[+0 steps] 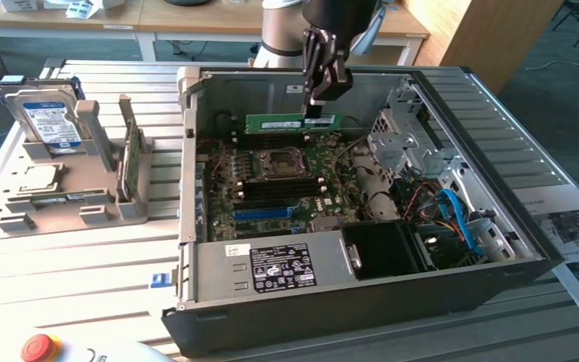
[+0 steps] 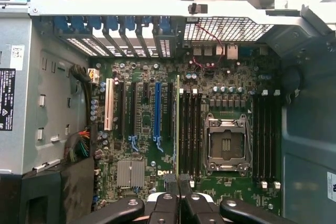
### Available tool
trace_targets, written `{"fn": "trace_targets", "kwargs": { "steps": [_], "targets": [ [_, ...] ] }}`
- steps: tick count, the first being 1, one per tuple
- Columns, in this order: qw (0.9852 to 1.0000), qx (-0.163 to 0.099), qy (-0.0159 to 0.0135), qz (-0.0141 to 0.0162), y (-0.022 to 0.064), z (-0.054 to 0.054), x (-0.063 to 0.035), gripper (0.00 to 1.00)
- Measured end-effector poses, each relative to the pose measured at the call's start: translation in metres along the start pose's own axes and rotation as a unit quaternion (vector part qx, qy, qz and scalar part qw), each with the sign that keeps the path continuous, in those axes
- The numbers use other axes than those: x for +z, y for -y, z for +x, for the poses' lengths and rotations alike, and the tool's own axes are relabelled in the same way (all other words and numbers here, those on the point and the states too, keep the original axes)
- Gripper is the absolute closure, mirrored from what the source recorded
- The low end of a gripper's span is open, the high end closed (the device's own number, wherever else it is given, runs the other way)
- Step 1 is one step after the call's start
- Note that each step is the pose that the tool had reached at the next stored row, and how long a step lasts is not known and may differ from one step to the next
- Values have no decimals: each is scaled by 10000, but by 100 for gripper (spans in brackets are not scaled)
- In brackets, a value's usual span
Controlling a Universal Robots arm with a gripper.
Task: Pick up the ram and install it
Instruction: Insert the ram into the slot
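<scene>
The gripper [image 1: 315,111] [image 2: 178,183] pinched the ram [image 1: 284,121] [image 2: 177,124] by its upper edge inside the open computer case [image 1: 370,309]. The green stick stood on edge over the motherboard, just beside the black memory slots [image 2: 190,129] next to the CPU socket [image 1: 280,162] [image 2: 226,144].

Exterior view: inside the open grey metal computer case [image 1: 370,313], the long green ram stick [image 1: 292,121] stands at twelve o'clock of the square silver processor socket [image 1: 277,162]; the grey plastic parts rack [image 1: 68,205] sits outside at nine o'clock.
</scene>
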State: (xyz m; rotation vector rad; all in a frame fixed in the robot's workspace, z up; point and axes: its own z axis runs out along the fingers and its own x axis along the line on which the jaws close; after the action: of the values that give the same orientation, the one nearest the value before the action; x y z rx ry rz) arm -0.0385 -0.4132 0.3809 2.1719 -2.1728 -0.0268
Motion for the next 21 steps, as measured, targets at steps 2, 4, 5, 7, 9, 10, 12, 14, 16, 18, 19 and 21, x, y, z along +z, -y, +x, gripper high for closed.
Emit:
{"fn": "trace_targets", "kwargs": {
  "steps": [2,4,5,7,9,10,12,14,16,18,19,21],
  "targets": [
    [10000,7,1,-12,12,0,1,88],
    [10000,13,1,-19,18,0,1,88],
    [10000,14,0,-20,18,0,1,88],
    [10000,14,1,-20,18,0,1,88],
    [10000,13,2,-19,19,-1,7,88],
    [10000,13,2,-19,20,-1,18,88],
    [10000,17,1,-20,22,-2,48,88],
    [10000,23,2,-20,24,-3,86,88],
    [10000,27,2,-20,26,-4,121,88],
    [10000,31,2,-21,28,-6,157,88],
    [10000,32,2,-20,29,-6,175,88],
    [10000,37,3,-20,31,-8,212,88]
  ]
}}
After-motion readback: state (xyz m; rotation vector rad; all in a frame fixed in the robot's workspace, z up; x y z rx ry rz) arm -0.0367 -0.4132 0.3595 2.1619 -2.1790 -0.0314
